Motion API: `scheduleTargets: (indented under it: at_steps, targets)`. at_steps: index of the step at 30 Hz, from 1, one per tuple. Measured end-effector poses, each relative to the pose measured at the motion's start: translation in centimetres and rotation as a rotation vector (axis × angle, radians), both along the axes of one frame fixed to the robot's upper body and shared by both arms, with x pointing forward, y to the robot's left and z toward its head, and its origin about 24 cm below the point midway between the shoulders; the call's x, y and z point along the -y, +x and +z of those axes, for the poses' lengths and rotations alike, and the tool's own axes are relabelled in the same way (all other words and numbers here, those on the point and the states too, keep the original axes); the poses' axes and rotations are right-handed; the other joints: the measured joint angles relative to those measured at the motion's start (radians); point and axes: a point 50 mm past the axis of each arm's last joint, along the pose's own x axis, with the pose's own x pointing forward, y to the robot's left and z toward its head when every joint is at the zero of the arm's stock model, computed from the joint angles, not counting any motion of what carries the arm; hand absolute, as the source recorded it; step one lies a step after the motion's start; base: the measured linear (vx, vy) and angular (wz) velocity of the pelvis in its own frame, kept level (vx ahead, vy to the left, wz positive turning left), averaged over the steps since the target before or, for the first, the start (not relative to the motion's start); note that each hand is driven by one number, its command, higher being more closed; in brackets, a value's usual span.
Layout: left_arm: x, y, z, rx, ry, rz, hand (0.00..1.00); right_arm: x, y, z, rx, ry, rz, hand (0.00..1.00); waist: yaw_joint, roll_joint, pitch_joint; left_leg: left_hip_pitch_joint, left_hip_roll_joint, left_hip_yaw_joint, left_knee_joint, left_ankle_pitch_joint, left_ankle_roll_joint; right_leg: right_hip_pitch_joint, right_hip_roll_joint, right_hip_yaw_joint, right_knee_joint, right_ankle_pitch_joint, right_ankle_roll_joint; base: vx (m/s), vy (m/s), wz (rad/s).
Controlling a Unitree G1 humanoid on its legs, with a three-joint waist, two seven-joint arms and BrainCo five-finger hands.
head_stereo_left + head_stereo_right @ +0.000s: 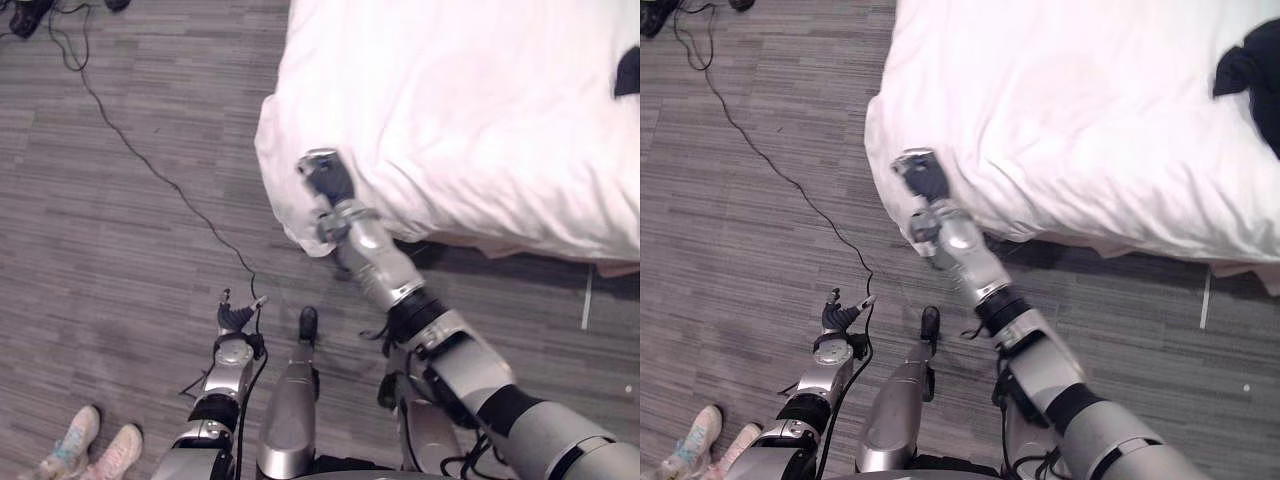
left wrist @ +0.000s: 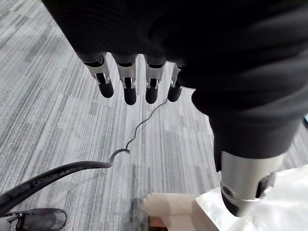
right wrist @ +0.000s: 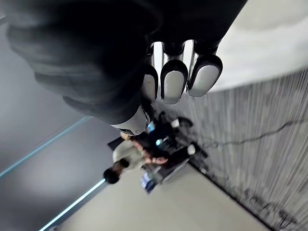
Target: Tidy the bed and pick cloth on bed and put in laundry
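A grey floor (image 1: 120,250) is seen beside the bed (image 1: 450,100), at whose far right edge the dark cloth (image 1: 1252,68) lies, while the right hand (image 1: 325,182) is held at the bed's near corner, fingers curled on nothing, and the left hand (image 1: 235,320) is held off the bed, fingers straight, empty.

Arms and hands: right reaching forward, left hanging low.
The right arm (image 1: 440,350) stretches up and forward, the right hand (image 1: 325,182) with its fingers (image 3: 173,82) curled in and nothing in them. The left arm (image 1: 215,400) hangs at the side, the left hand (image 1: 236,320) slack, fingers (image 2: 129,89) straight, thumb (image 2: 245,178) apart.
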Motion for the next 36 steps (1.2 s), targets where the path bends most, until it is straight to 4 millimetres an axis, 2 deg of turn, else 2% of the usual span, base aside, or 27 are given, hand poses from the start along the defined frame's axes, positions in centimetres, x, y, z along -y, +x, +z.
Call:
scheduleTargets:
  at_steps: [2,3,5,7,8,10,11,12,13,14,16,17,18,19,21,23,25,27,28,29,30,31,32,33,34,35,36]
  targets:
    - [0.0,-0.2,-0.2,-0.007,-0.001,0.001,0.0,1.6,0.1,2.0,0.063,0.109,-0.044,1.0,-0.007,-0.001,0.0,0.01,-0.007,0.004,0.0,0.0,0.0,0.009,-0.008,0.004,0.0,0.0,0.0,0.01,0.058,-0.03]
    - [-0.1,-0.5,-0.4,-0.012,0.0,0.003,0.0,4.0,0.6,3.8,0.108,0.206,-0.118,1.0,-0.02,-0.001,0.0,0.015,-0.016,0.012,0.0,0.0,0.0,0.01,-0.015,0.012,0.0,0.002,0.003,0.0,0.068,-0.07]
    - [-0.2,-0.9,-0.6,-0.022,-0.001,0.002,0.0,6.5,1.2,4.7,0.121,0.28,-0.205,1.0,-0.03,-0.001,0.0,0.02,-0.018,0.029,-0.002,0.0,0.0,0.007,-0.017,0.026,0.0,0.007,0.01,-0.01,0.04,-0.22]
    - [0.1,-1.1,-0.8,-0.031,0.014,-0.025,0.0,11.4,2.1,6.0,0.148,0.363,-0.362,1.0,-0.031,0.0,0.0,0.014,-0.02,0.065,-0.005,0.0,0.001,-0.028,-0.025,0.064,0.016,0.011,0.012,-0.02,0.029,-0.42]
    - [0.1,-1.2,-0.9,-0.032,0.014,-0.028,0.0,12.6,2.2,6.3,0.155,0.374,-0.405,1.0,-0.033,0.0,0.0,0.009,-0.02,0.073,-0.005,0.0,0.001,-0.041,-0.025,0.072,0.022,0.012,0.012,-0.03,0.032,-0.38]
    - [0.5,-1.2,-0.9,-0.033,0.019,-0.051,0.0,17.3,2.1,7.6,0.194,0.432,-0.567,1.0,-0.041,0.007,0.0,-0.04,-0.021,0.092,0.009,0.0,0.001,-0.109,-0.026,0.092,0.051,0.012,0.011,-0.05,0.022,-0.25]
    - [0.7,-1.2,-1.0,-0.032,0.019,-0.059,0.0,18.5,2.0,7.9,0.21,0.44,-0.607,1.0,-0.044,0.009,0.001,-0.054,-0.021,0.096,0.012,0.0,0.001,-0.127,-0.025,0.095,0.058,0.012,0.011,-0.05,0.021,-0.11]
    - [1.0,-1.2,-1.1,-0.034,0.016,-0.075,0.0,20.4,1.7,8.6,0.233,0.445,-0.677,1.0,-0.056,0.022,0.007,-0.079,-0.022,0.097,0.018,0.002,0.004,-0.154,-0.026,0.098,0.065,0.014,0.01,-0.05,0.026,-0.1]
    - [1.5,-1.0,-1.1,-0.036,0.017,-0.094,0.0,22.0,1.4,9.0,0.252,0.431,-0.74,1.0,-0.056,0.038,0.013,-0.111,-0.021,0.102,0.037,0.006,0.011,-0.188,-0.026,0.107,0.078,0.017,0.007,-0.05,0.027,-0.1]
    - [1.7,-0.9,-1.1,-0.036,0.015,-0.098,0.0,22.8,1.3,9.2,0.259,0.415,-0.769,1.0,-0.056,0.048,0.014,-0.128,-0.021,0.105,0.046,0.004,0.013,-0.207,-0.026,0.111,0.086,0.017,0.007,-0.07,0.022,-0.14]
    - [2.4,-0.4,-0.8,-0.022,0.001,-0.108,0.0,25.5,1.4,9.1,0.242,0.333,-0.886,1.0,-0.05,0.085,0.015,-0.203,-0.019,0.115,0.094,-0.006,0.026,-0.285,-0.026,0.129,0.122,0.014,0.009,-0.08,0.009,-0.14]
    - [2.5,-0.2,-0.6,-0.014,-0.002,-0.111,0.0,26.1,1.5,8.9,0.226,0.316,-0.912,1.0,-0.049,0.094,0.017,-0.222,-0.018,0.116,0.113,-0.013,0.027,-0.305,-0.025,0.133,0.137,0.006,0.015,-0.08,-0.007,-0.14]
    - [2.7,0.0,-0.4,-0.004,-0.007,-0.113,0.0,26.6,1.5,8.7,0.226,0.296,-0.936,1.0,-0.046,0.101,0.018,-0.25,-0.014,0.123,0.144,-0.025,0.03,-0.339,-0.025,0.142,0.169,-0.005,0.009,-0.1,-0.04,-0.22]
    - [3.0,0.2,-0.2,0.008,-0.018,-0.111,0.0,26.6,1.0,9.5,0.272,0.261,-0.938,1.0,-0.041,0.102,0.018,-0.292,0.002,0.142,0.208,-0.054,0.031,-0.393,-0.025,0.154,0.24,-0.034,0.002,-0.09,-0.039,-0.23]
    - [3.6,0.5,0.3,0.034,-0.039,-0.112,0.0,27.0,1.0,9.1,0.25,0.24,-0.951,1.0,-0.04,0.102,0.018,-0.318,0.02,0.145,0.288,-0.094,0.032,-0.415,-0.022,0.157,0.307,-0.066,-0.001,-0.07,-0.054,-0.16]
    - [4.4,0.9,1.1,0.08,-0.064,-0.119,0.0,28.0,0.9,6.7,0.165,0.196,-0.987,1.0,-0.039,0.102,0.018,-0.333,0.058,0.16,0.39,-0.15,0.038,-0.417,-0.013,0.153,0.381,-0.112,-0.003,-0.08,-0.047,-0.07]
    - [4.7,1.1,1.5,0.103,-0.081,-0.11,0.0,29.2,0.4,3.4,0.061,0.183,-1.026,1.0,-0.046,0.099,0.017,-0.333,0.09,0.196,0.441,-0.17,0.033,-0.415,-0.009,0.149,0.416,-0.142,-0.006,-0.05,-0.019,-0.04]
    - [4.1,0.7,1.4,0.106,-0.098,-0.07,0.0,30.3,-0.8,-2.4,-0.118,0.194,-1.083,1.0,-0.061,0.085,0.02,-0.313,0.119,0.237,0.466,-0.187,0.035,-0.392,0.001,0.145,0.411,-0.145,-0.003,0.02,-0.016,-0.24]
    - [3.7,0.2,1.0,0.087,-0.103,-0.046,0.0,30.6,-2.1,-6.9,-0.264,0.19,-1.125,1.0,-0.062,0.07,0.024,-0.275,0.127,0.256,0.463,-0.198,0.031,-0.359,0.007,0.146,0.401,-0.145,-0.003,0.05,-0.011,-0.38]
    - [3.4,-0.1,0.7,0.073,-0.104,-0.033,0.0,30.6,-3.0,-9.2,-0.338,0.189,-1.142,1.0,-0.068,0.062,0.03,-0.248,0.131,0.265,0.456,-0.204,0.032,-0.333,0.01,0.146,0.394,-0.145,-0.003,0.1,0.002,-0.4]
    - [2.9,-1.0,0.0,0.046,-0.105,-0.01,0.0,30.5,-5.2,-13.6,-0.492,0.194,-1.177,1.0,-0.087,0.046,0.036,-0.185,0.138,0.28,0.435,-0.208,0.029,-0.277,0.014,0.149,0.376,-0.145,-0.003,0.13,0.023,-0.3]
    - [2.6,-1.9,-0.7,0.013,-0.105,0.005,0.0,30.6,-8.1,-17.7,-0.635,0.177,-1.224,0.0,-0.113,0.025,0.033,-0.11,0.131,0.295,0.399,-0.208,0.029,-0.211,0.018,0.154,0.35,-0.144,-0.001,0.13,0.029,-0.23]
    - [2.4,-2.3,-0.9,0.001,-0.103,0.009,0.0,30.7,-9.3,-18.9,-0.68,0.167,-1.244,0.0,-0.12,0.018,0.031,-0.081,0.125,0.297,0.383,-0.208,0.028,-0.184,0.018,0.154,0.334,-0.144,-0.001,0.12,0.039,-0.13]
    - [1.9,-3.0,-1.6,-0.036,-0.086,-0.005,0.0,31.2,-12.3,-21.7,-0.789,0.109,-1.291,0.0,-0.156,-0.009,0.019,-0.013,0.112,0.302,0.326,-0.202,0.02,-0.121,0.019,0.156,0.285,-0.138,0.008,0.12,0.041,-0.11]
    - [1.3,-4.0,-2.2,-0.07,-0.073,-0.003,0.0,31.6,-14.8,-24.1,-0.898,0.044,-1.321,0.0,-0.179,-0.038,-0.015,0.031,0.096,0.305,0.273,-0.192,0.008,-0.09,0.019,0.162,0.249,-0.133,0.015,0.13,0.042,-0.17]
    - [1.0,-4.5,-2.6,-0.091,-0.068,-0.003,0.0,31.5,-16.0,-25.3,-0.959,0.018,-1.329,0.0,-0.189,-0.053,-0.039,0.046,0.087,0.308,0.247,-0.187,0.008,-0.084,0.018,0.169,0.235,-0.13,0.018,0.16,0.054,-0.34]
    - [0.6,-5.3,-3.5,-0.147,-0.048,-0.019,0.0,31.6,-19.0,-27.9,-1.105,-0.05,-1.338,0.0,-0.201,-0.075,-0.079,0.099,0.072,0.32,0.191,-0.175,0.004,-0.055,0.019,0.182,0.216,-0.125,0.024,0.19,0.065,-0.38]
